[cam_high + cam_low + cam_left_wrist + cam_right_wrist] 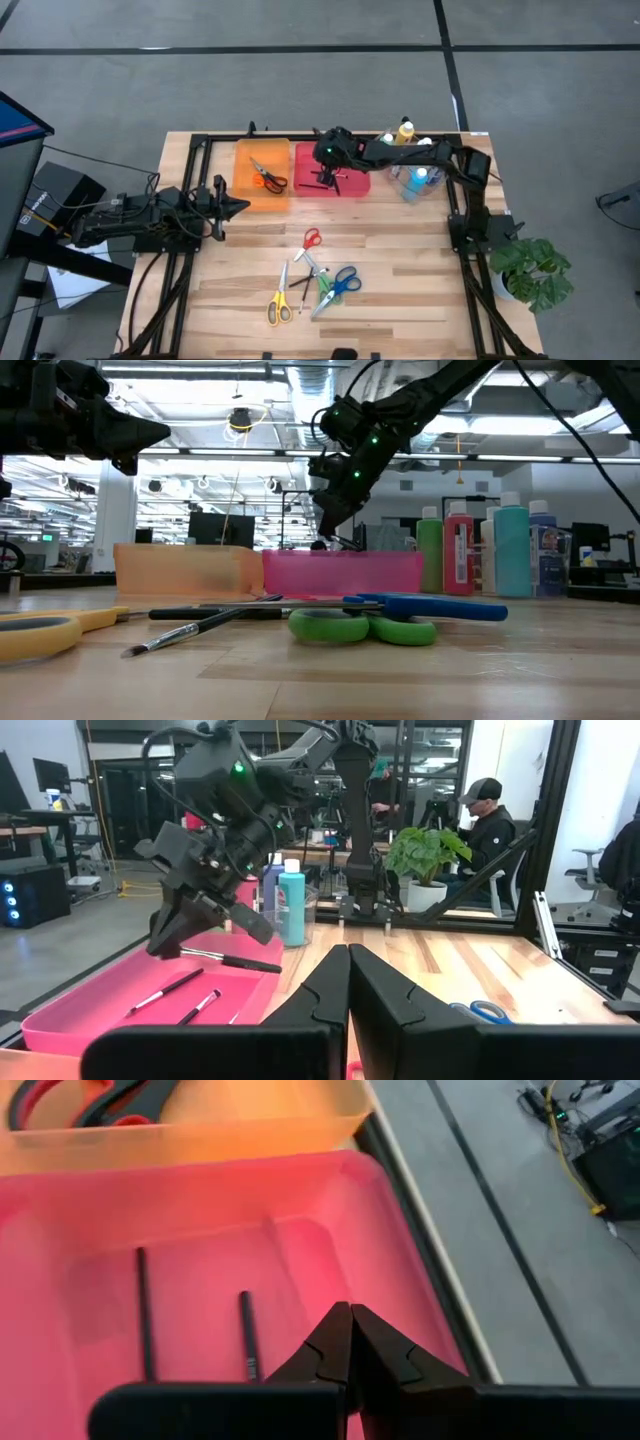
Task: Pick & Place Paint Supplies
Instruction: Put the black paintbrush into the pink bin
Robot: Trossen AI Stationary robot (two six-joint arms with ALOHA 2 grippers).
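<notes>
Two thin dark-handled brushes are seen lying in the pink tray. The right gripper is poised above them, fingers pressed together on a third brush. The left gripper is parked left, jaws closed.

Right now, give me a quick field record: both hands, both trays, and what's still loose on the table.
right hand: shut, over the pink tray, holding a brush
left hand: shut, idle at the table's left side
pink tray: two brushes inside
orange tray: orange scissors inside
loose on table: red scissors, yellow scissors, blue scissors, green scissors
</notes>
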